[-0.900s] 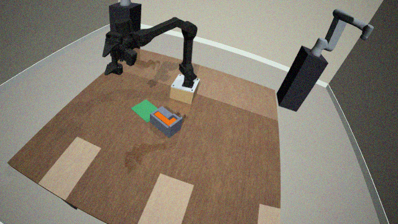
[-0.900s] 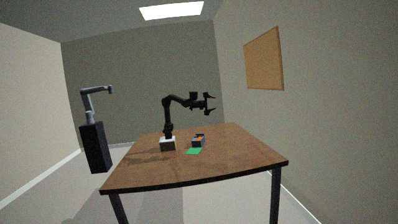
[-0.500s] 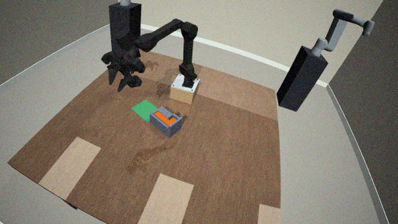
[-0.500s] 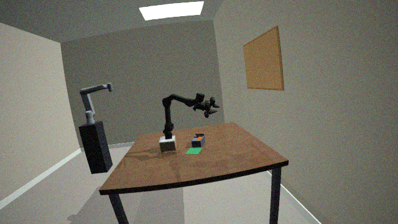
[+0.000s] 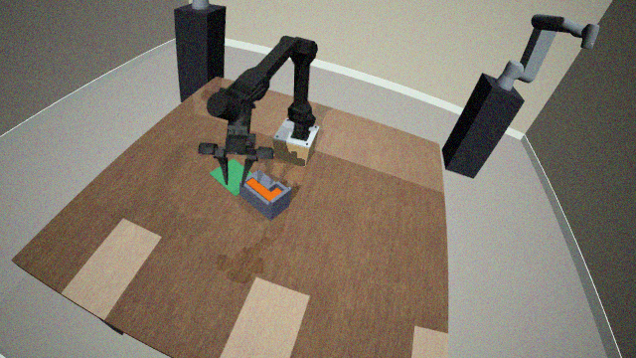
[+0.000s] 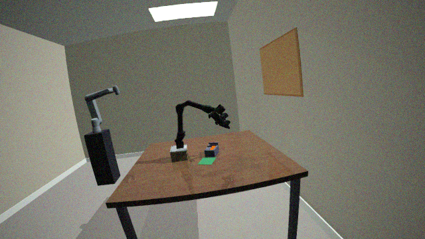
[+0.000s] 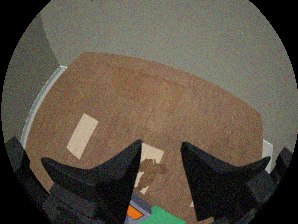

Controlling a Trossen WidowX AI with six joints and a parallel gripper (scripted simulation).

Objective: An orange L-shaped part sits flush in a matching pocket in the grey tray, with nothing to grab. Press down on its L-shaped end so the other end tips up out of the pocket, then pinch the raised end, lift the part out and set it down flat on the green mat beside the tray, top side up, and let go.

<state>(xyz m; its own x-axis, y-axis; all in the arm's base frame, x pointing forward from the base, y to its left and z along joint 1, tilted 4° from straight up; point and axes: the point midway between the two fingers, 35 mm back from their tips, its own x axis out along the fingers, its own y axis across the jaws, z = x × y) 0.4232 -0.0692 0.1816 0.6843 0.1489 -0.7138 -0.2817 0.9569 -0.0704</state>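
The orange L-shaped part (image 5: 258,188) (image 6: 212,148) (image 7: 134,213) lies in the pocket of the grey tray (image 5: 256,203) (image 6: 209,154) (image 7: 143,204). In the top view its short leg is at the right end, and no end looks raised. The green mat (image 5: 237,175) (image 6: 207,161) (image 7: 163,216) lies beside the tray and is empty. My gripper (image 5: 235,185) (image 6: 228,127) (image 7: 162,145) is partly open with nothing between its fingers. The exterior view shows it high above the table, clear of tray and mat. The wrist view cuts off most of the part and tray.
The arm's pale base block (image 5: 292,149) (image 6: 178,155) stands behind the tray. Pale rectangular patches (image 5: 116,259) (image 5: 270,318) show on the wooden table (image 5: 358,239) (image 6: 252,166). A second, grey arm (image 5: 539,50) (image 6: 93,106) on a black pedestal stands off the table.
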